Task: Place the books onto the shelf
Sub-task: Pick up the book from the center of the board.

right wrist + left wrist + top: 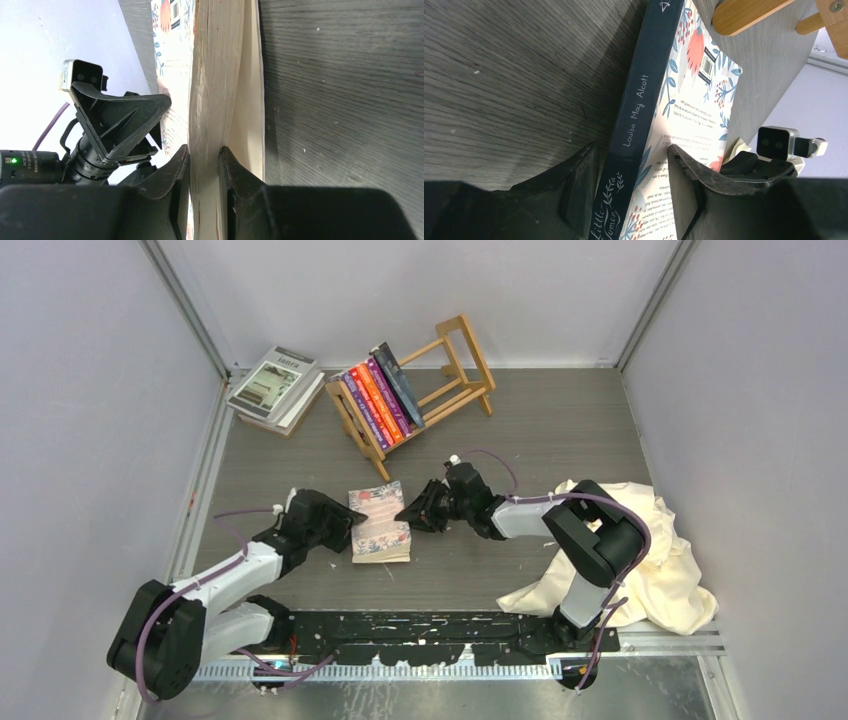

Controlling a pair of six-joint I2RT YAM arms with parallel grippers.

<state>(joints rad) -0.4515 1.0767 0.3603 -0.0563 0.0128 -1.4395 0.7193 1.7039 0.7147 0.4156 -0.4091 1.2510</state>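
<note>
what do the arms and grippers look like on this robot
The left arm and right arm have white shells, black joints and a purple cable looped along each. The left gripper and right gripper are matte black, each with two wedge-shaped fingers. A small silver-faced camera sits on each wrist. No legible markings show.

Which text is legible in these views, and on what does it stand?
"Louisa May Alcott": dark spine of the floral book.
"Little Women": same spine, lower end, partly cropped.
Back-cover blurb and barcode: too small.
Grey book cover title, spines of books on the shelf: blurred.
</note>
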